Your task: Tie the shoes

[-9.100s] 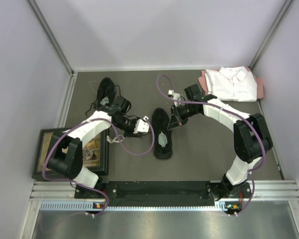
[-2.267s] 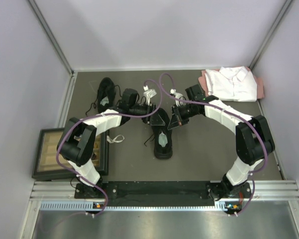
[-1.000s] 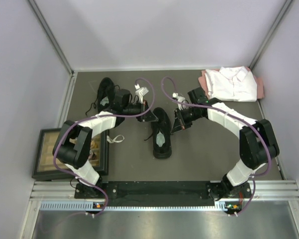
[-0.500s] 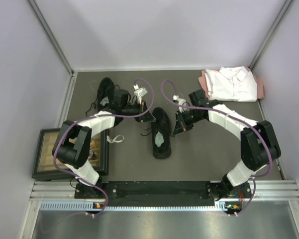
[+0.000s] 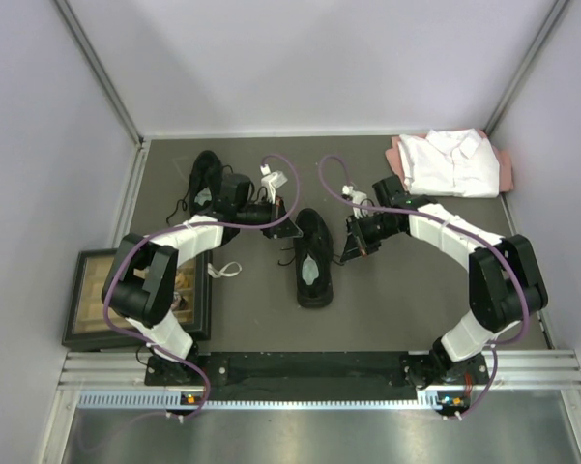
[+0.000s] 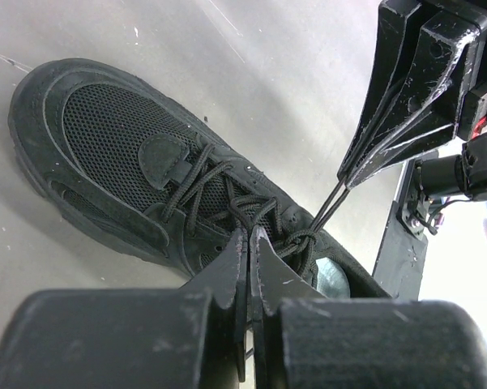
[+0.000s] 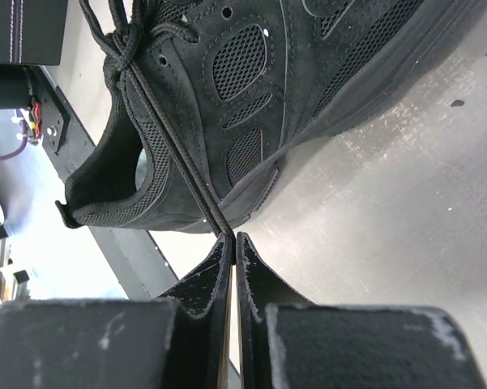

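One black shoe [image 5: 312,253] lies mid-table with its pale grey insole [image 5: 311,272] showing; the other shoe [image 5: 205,181] lies at the back left. My left gripper [image 5: 288,228] is at the middle shoe's left side, shut on a lace [image 6: 241,212] just above the eyelets [image 6: 249,235]. My right gripper [image 5: 354,251] is at the shoe's right side, shut on a doubled lace strand [image 7: 178,162] drawn taut from a knot [image 7: 128,42] at the shoe's throat [image 7: 231,237]. The left wrist view shows that knot [image 6: 302,240] and the right gripper [image 6: 348,174] pulling from it.
A folded white shirt [image 5: 452,162] on a pink cloth lies at the back right. A dark framed box [image 5: 135,300] sits at the front left beside the left arm, with a white scrap [image 5: 226,269] near it. Walls close in the table on three sides.
Over the last seconds the left gripper has drawn back left from over the shoe and the right gripper has edged right, pulling the laces apart. The middle shoe has shifted slightly.
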{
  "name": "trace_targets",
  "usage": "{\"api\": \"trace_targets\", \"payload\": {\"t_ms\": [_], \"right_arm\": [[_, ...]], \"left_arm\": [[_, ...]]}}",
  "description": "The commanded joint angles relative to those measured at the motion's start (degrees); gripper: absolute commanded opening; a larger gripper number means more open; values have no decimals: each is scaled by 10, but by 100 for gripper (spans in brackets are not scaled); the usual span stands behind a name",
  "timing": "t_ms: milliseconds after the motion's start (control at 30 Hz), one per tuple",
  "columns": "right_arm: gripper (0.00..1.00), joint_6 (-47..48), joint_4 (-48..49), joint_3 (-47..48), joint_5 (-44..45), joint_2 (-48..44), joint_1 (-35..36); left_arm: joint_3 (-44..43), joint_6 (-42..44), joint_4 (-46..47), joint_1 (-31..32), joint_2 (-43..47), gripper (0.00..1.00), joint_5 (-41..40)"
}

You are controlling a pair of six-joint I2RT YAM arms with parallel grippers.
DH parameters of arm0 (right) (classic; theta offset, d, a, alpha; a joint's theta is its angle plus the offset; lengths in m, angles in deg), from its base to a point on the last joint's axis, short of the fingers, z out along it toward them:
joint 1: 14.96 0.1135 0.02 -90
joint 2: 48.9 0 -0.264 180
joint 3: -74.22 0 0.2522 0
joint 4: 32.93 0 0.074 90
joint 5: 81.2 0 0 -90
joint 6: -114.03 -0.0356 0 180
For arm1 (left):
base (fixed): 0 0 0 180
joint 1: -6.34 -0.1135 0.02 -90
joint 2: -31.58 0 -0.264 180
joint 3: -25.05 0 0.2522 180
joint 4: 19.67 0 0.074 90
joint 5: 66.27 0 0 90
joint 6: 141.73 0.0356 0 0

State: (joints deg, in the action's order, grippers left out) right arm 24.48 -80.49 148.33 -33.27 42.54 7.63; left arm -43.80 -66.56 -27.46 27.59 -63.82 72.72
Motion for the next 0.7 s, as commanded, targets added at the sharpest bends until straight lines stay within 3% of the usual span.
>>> {"api": "trace_targets", "payload": {"t_ms": [0, 200, 300, 333, 500, 600, 667], "right_arm": [[0, 17, -21, -11, 16, -24, -11], [0, 3, -10, 12, -24, -19, -8], [0, 2, -8, 33, -36, -14, 3], [0, 3, -10, 42, -36, -9, 4], [1, 6, -17, 58, -37, 6, 15], [10, 11, -22, 60, -38, 10, 16], [11, 16, -23, 61, -37, 12, 16]], "left_arm": [[-22, 26, 23, -25, -6, 0, -50], [-13, 3, 60, -25, 3, 0, 22], [-9, 9, 59, -31, 20, 15, 45], [-8, 13, 57, -37, 25, 29, 52], [-5, 70, -5, -70, 59, 52, 91], [-12, 183, -66, -89, 74, 57, 114], [-36, 325, -189, -89, 74, 57, 141]]}}
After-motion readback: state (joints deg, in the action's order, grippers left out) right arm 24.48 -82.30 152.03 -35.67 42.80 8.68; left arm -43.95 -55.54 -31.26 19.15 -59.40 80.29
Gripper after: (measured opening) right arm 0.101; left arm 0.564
